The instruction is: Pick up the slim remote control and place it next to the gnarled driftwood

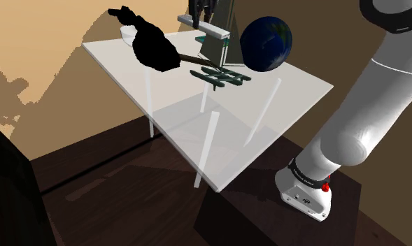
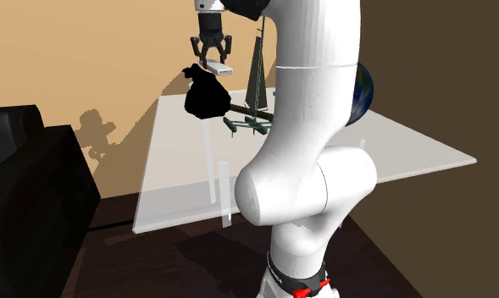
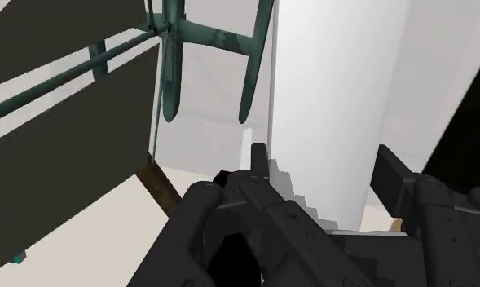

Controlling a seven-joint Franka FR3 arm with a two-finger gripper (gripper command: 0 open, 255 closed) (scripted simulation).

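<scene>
Remote (image 2: pixel 219 69) in gripper (image 2: pixel 212 59), aloft near driftwood (image 2: pixel 207 100)

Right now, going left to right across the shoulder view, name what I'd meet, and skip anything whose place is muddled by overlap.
black driftwood → pale slim remote → blue globe → white robot arm
</scene>
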